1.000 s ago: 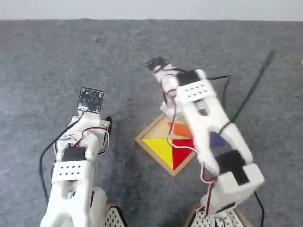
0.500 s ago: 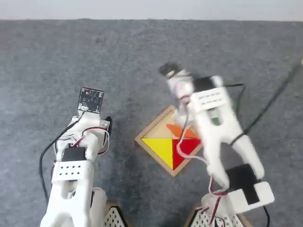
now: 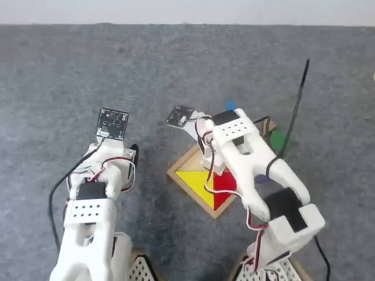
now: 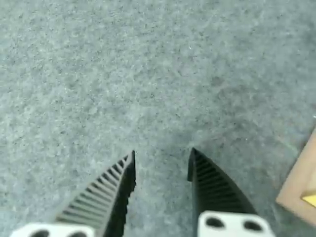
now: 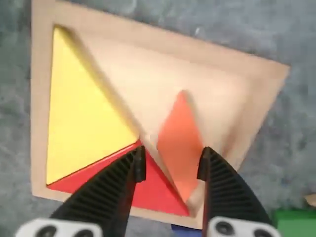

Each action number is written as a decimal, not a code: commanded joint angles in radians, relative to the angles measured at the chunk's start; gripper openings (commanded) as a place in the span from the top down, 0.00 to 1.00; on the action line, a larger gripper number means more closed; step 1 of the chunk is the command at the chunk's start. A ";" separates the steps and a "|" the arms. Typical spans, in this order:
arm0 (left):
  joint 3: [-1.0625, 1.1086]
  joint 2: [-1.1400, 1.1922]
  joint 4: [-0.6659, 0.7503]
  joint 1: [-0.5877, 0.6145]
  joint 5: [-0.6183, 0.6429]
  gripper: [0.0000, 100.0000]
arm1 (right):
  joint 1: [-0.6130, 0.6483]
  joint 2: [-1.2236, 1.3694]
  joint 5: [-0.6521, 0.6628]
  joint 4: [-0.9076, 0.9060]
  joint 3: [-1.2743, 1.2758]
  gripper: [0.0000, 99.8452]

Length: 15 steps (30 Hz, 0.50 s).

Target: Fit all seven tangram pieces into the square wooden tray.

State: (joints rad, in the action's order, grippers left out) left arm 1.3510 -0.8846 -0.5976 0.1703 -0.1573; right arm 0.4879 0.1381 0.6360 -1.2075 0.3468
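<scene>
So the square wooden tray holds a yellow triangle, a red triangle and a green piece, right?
Not quite: the third one in the square wooden tray is an orange piece, not a green one, beside the yellow triangle and the red triangle. The right wrist view shows it.

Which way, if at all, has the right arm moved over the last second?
Yes. Against the tray in the high view, the right arm drew back from beyond the far corner toward its base, ending slightly left.

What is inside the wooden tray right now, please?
The tray holds a yellow triangle, a red triangle and an orange piece, with bare wood beyond them. The right end effector covers part of the red triangle and of the tray's edge.
</scene>
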 commanded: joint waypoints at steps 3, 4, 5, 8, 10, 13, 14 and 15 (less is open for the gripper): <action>-0.041 -0.003 0.020 0.005 -0.008 0.83 | -0.013 0.008 0.072 0.015 -0.041 0.81; -0.041 -0.003 0.020 0.005 -0.008 0.83 | -0.013 0.008 0.078 0.015 -0.041 0.82; -0.041 -0.003 0.020 0.005 -0.008 0.83 | -0.015 0.008 0.084 0.016 -0.041 0.82; -0.041 -0.002 0.020 0.005 -0.008 0.83 | -0.024 0.008 0.086 0.044 -0.041 0.81; -0.041 -0.002 0.020 0.005 -0.008 0.83 | -0.036 0.008 0.087 0.068 -0.041 0.81; -0.041 -0.002 0.021 0.005 -0.008 0.83 | -0.045 0.016 0.087 0.077 -0.041 0.81; -0.041 -0.002 0.021 0.005 -0.008 0.83 | -0.044 0.027 0.087 0.077 -0.041 0.81; -0.041 -0.002 0.021 0.005 -0.008 0.83 | -0.039 0.042 0.087 0.079 -0.041 0.81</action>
State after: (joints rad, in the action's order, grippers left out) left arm 1.3510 -0.8846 -0.5976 0.1703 -0.1573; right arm 0.4572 0.1580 0.7112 -1.1462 0.3468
